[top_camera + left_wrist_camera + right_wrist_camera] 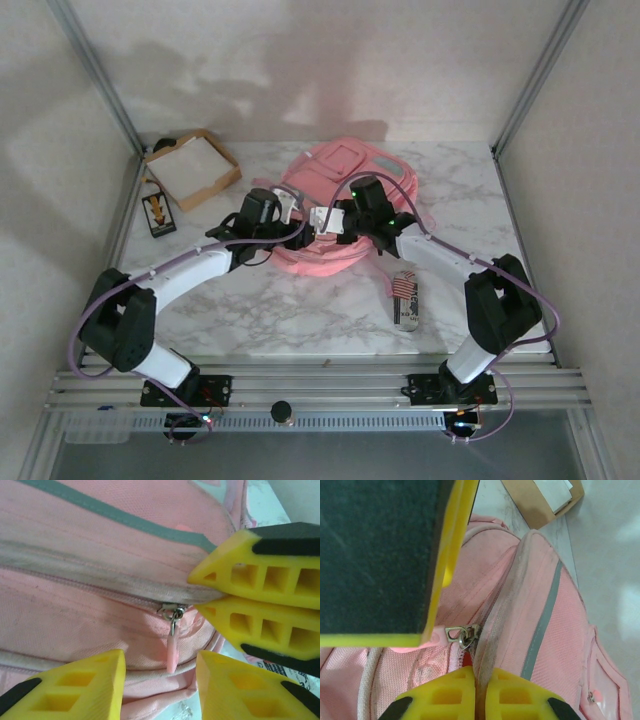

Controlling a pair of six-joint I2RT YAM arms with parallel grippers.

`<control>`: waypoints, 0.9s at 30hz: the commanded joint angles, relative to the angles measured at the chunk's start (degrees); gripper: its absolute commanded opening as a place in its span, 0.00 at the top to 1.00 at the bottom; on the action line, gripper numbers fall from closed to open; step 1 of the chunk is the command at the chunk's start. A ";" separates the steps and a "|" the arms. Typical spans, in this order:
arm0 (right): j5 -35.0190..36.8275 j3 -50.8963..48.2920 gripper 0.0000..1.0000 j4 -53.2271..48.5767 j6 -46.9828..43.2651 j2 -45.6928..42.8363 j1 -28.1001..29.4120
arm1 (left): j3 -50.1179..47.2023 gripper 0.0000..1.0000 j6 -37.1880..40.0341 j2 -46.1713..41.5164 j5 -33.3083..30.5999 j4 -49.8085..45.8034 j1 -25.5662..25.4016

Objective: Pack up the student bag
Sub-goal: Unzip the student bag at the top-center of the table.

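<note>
The pink student bag [335, 170] lies in the middle of the table, its zip edge toward the arms. My right gripper [480, 672] is shut on the worn fabric flap [505, 605] beside the zip, just below the metal slider [465, 635]. My left gripper [160, 662] is open, and the pink zip pull [172, 652] hangs between its fingers with a gap on each side. In the left wrist view the right gripper [199, 594] pinches the flap at the right. In the right wrist view one of the left arm's fingers [380, 555] covers the end of the pull.
A shallow brown cardboard box [192, 168] sits at the back left with a small black card [158, 213] in front of it. A small pouch [405, 298] lies on the marble near the right arm. Metal frame posts stand at the table's back corners.
</note>
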 commanded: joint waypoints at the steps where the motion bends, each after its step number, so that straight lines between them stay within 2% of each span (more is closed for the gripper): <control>1: -6.13 2.39 1.00 4.29 2.48 -3.38 -0.10 | 1.61 0.59 0.83 2.37 0.60 1.34 -0.30; 7: -7.82 2.74 1.00 5.15 4.29 -2.86 -0.37 | 2.20 0.61 -0.53 4.15 1.20 3.54 -0.94; 9: -8.02 2.92 1.00 4.97 4.63 -2.56 -0.45 | 1.61 0.62 -1.95 4.27 4.59 7.01 -1.15; 11: -8.10 2.92 1.00 4.80 4.87 -2.33 -0.49 | 1.27 0.65 -2.68 4.61 4.98 8.92 -1.93; 14: -8.38 2.60 1.00 5.35 5.27 -2.49 -0.55 | 3.86 0.71 -2.14 7.06 0.95 5.37 -2.57; 16: -8.69 2.35 1.00 5.79 5.66 -2.62 -0.64 | 4.89 0.81 -2.75 8.29 -2.66 3.78 -2.52; 23: -9.41 2.31 1.00 6.00 6.74 -3.42 -1.16 | 4.62 0.99 -2.85 6.69 -6.25 3.16 -2.46; 27: -8.86 1.58 1.00 5.99 7.57 -4.75 -1.51 | 4.83 1.00 -3.61 5.76 -12.28 -0.86 -1.64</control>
